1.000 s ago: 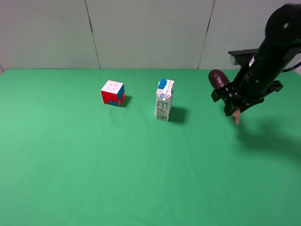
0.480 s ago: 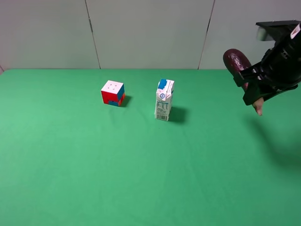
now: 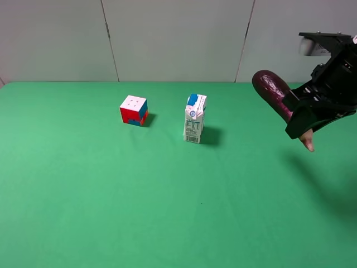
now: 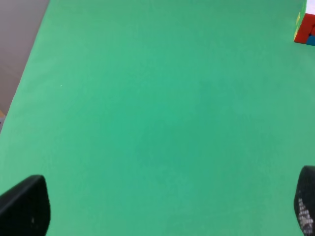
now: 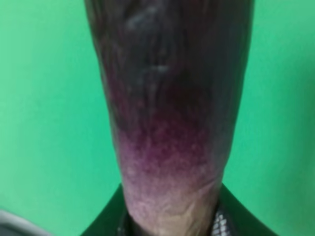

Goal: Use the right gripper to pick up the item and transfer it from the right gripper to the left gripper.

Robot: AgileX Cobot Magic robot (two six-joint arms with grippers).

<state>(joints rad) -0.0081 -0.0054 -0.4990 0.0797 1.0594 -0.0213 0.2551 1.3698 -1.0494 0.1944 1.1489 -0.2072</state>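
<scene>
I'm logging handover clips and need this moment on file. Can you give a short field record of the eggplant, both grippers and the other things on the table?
item: eggplant, off the table, tilted, dark end up, tan tip down
right gripper: shut on the eggplant near its pale end
left gripper: open, empty, above bare green table
others: puzzle cube and milk carton, both standing on the table, apart
handover: not yet done

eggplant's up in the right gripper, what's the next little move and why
Probably carry the eggplant left, toward mid-table. The right gripper is shut on it, clear of the table, at the high view's far right; the left gripper is open and outside that view, likely too far for a handover.
</scene>
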